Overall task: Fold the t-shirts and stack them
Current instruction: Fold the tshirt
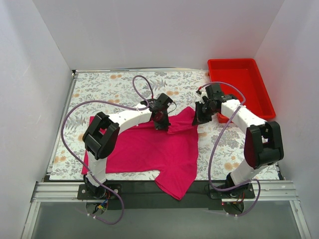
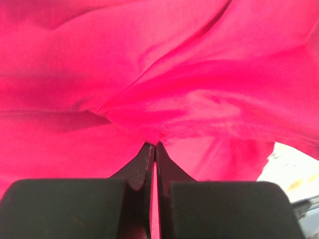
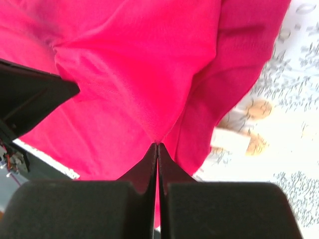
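L hand (image 2: 153,145), R hand (image 3: 157,144) pinch t-shirt (image 1: 149,149) (wrist-cams).

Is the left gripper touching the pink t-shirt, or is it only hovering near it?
Touching. In the left wrist view the left gripper has its fingers shut on a fold of the t-shirt, with pink fabric pinched between them.

Black right gripper (image 3: 156,145), jaws pressed together on a fold of magenta-pink t-shirt (image 3: 134,74), fabric creased and fanning upward from the pinch, floral tablecloth (image 3: 294,124) bare at right, black angular part (image 3: 30,97) at left edge.
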### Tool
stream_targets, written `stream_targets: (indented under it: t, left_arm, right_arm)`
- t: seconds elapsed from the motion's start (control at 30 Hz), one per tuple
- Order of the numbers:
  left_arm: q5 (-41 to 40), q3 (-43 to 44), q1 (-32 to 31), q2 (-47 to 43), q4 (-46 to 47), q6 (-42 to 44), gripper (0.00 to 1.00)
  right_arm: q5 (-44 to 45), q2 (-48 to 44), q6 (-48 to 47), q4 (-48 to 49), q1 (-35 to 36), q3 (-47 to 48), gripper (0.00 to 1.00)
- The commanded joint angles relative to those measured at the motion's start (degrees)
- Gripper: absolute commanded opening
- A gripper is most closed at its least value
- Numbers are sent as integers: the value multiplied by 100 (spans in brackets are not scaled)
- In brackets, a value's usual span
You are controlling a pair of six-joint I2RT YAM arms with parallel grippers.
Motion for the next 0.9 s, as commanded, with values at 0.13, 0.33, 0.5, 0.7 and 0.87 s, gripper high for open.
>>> stream_targets:
  t: [0.13, 0.33, 0.5, 0.7, 0.87]
  left_arm:
    - [703, -12, -9, -495, -703, 582, 0]
    - [1020, -329, -9, -592, -713, 714, 0]
    - [1012, -347, -9, -601, -774, 793, 0]
    - [1020, -426, -9, -619, -774, 811, 0]
    - [1038, -566, -9, -610, -730, 846, 0]
  right_arm:
    - [-338, -415, 116, -665, -12, -203, 1]
    - [-488, -547, 133, -858, 6, -502, 1]
    - [-488, -582, 142, -894, 32, -730, 1]
    - [-471, -740, 239, -964, 58, -739, 1]
    - [-427, -741, 248, -955, 50, -976, 1]
